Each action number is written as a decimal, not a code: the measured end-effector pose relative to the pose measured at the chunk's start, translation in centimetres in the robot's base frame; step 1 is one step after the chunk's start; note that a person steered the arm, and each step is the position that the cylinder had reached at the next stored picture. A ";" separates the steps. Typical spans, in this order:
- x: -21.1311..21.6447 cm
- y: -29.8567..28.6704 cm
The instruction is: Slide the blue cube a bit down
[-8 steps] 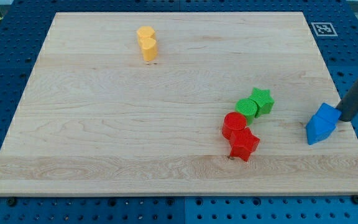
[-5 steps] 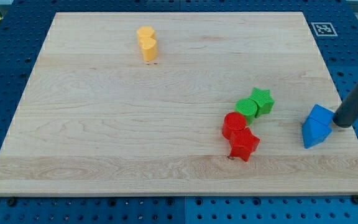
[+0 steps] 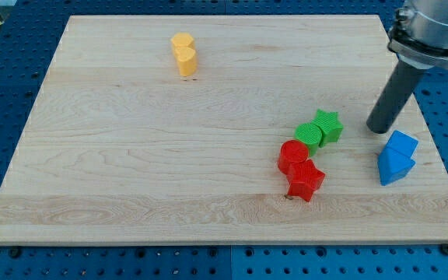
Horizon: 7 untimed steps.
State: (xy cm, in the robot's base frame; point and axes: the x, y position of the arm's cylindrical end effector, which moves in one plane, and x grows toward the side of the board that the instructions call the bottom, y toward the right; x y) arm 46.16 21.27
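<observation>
Item: blue cube [image 3: 397, 155], lower right of the tabletop [image 3: 131, 155], near its right edge. The rod's tip [image 3: 378, 129] rests just above-left of it, apparently placed to push downward. No jaws fitted. Green star [image 3: 328, 125] lies left.

The small blue plastic cube [image 3: 402, 144] is lying flat just below my tip [image 3: 379, 129], slightly toward the view's right, sitting close to it but not touching.
</observation>
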 end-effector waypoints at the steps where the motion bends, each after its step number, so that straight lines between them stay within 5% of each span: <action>1: 0.9 -0.2; 7: 3.7 -0.1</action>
State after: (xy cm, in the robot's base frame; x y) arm 49.83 21.16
